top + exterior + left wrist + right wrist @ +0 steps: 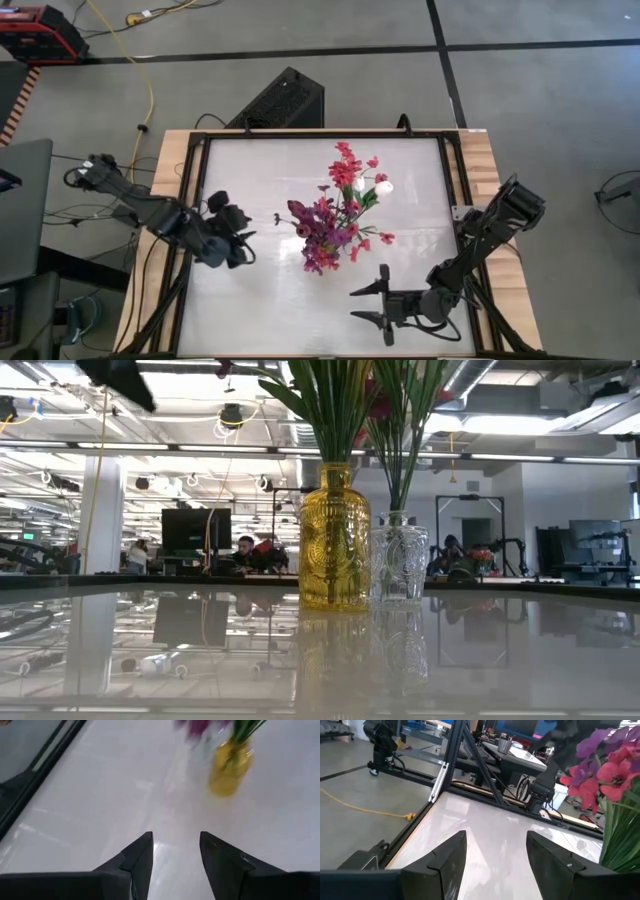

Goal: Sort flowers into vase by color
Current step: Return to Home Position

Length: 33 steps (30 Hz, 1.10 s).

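Flanking flowers (335, 215) in one yellow vase (334, 540) and one clear vase (398, 568), left end effector (175, 838) and right end effector (496, 836) gape empty.

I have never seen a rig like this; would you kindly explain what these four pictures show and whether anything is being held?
It is a robot with two dark arms at a white table. One picture looks straight down, one looks level across the tabletop, and two look out from the wrists. A yellow glass vase and a clear glass vase stand side by side, filled with red-pink, purple and white artificial flowers. The left gripper and right gripper are open and hold nothing.
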Each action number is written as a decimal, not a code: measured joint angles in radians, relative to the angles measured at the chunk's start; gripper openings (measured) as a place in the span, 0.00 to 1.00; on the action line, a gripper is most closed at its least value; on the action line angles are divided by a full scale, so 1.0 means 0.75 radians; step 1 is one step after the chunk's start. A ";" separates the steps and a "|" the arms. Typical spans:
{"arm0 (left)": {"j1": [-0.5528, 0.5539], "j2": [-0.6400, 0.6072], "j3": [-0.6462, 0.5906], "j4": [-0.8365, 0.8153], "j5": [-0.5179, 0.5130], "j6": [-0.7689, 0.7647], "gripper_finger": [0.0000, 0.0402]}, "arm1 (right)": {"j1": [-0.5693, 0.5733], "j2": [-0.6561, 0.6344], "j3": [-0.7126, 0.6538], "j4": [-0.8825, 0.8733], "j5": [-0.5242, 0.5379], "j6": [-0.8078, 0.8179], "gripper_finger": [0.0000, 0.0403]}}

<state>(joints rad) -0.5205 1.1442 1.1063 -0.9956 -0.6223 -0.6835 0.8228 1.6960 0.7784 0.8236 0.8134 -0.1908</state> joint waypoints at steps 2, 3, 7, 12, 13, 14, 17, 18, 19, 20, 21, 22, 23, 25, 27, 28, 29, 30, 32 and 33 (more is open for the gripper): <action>-0.020 -0.037 -0.060 -0.042 -0.038 -0.079 0.38 | 0.003 -0.031 0.000 -0.053 0.002 0.000 0.58; -0.030 -0.057 -0.104 -0.042 -0.060 -0.113 0.38 | 0.003 -0.054 0.000 -0.095 0.005 0.001 0.58; -0.040 -0.125 -0.341 0.155 -0.095 -0.159 0.38 | -0.011 -0.163 0.000 -0.350 0.009 0.065 0.58; 0.004 -0.173 -0.692 0.789 -0.011 0.074 0.38 | -0.104 -0.309 0.000 -0.782 -0.101 0.335 0.58; 0.020 -0.177 -0.761 0.929 0.007 0.133 0.38 | -0.129 -0.333 0.000 -0.858 -0.136 0.393 0.58; 0.042 -0.177 -0.823 1.068 0.027 0.196 0.38 | -0.154 -0.357 0.000 -0.935 -0.174 0.444 0.58; 0.130 -0.172 -0.993 1.472 0.111 0.380 0.38 | -0.230 -0.413 0.000 -1.082 -0.256 0.530 0.58; 0.169 -0.172 -1.042 1.575 0.139 0.434 0.38 | -0.251 -0.428 0.000 -1.125 -0.261 0.543 0.58; 0.210 -0.171 -1.081 1.675 0.171 0.485 0.38 | -0.271 -0.443 -0.006 -1.149 -0.264 0.556 0.58; 0.254 -0.172 -1.114 1.753 0.199 0.531 0.38 | -0.293 -0.459 -0.016 -1.161 -0.264 0.567 0.58; 0.301 -0.174 -1.141 1.819 0.231 0.577 0.38 | -0.314 -0.478 -0.032 -1.171 -0.264 0.575 0.58; 0.346 -0.175 -1.161 1.881 0.275 0.627 0.38 | -0.331 -0.500 -0.051 -1.184 -0.265 0.588 0.58; 0.395 -0.174 -1.177 1.930 0.326 0.682 0.38 | -0.350 -0.521 -0.075 -1.193 -0.265 0.603 0.58; 0.495 -0.174 -1.188 1.980 0.439 0.790 0.38 | -0.393 -0.574 -0.136 -1.192 -0.268 0.637 0.58; 0.592 -0.174 -1.188 1.988 0.530 0.887 0.38 | -0.443 -0.639 -0.204 -1.191 -0.270 0.681 0.58; 0.639 -0.174 -1.188 1.994 0.575 0.934 0.38 | -0.471 -0.670 -0.237 -1.183 -0.270 0.709 0.58; 0.688 -0.174 -1.188 2.008 0.622 0.980 0.38 | -0.502 -0.703 -0.268 -1.181 -0.270 0.728 0.58; 0.733 -0.174 -1.188 2.027 0.673 1.021 0.38 | -0.530 -0.734 -0.301 -1.173 -0.275 0.739 0.58; 0.821 -0.174 -1.188 2.056 0.774 1.084 0.38 | -0.596 -0.790 -0.353 -1.124 -0.289 0.736 0.58; 0.864 -0.174 -1.188 2.066 0.817 1.105 0.38 | -0.636 -0.817 -0.372 -1.096 -0.309 0.715 0.58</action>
<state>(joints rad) 0.1274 1.0134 0.2150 0.5539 -0.0097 0.1455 0.3462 1.0830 0.4996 0.0016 0.5813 0.3453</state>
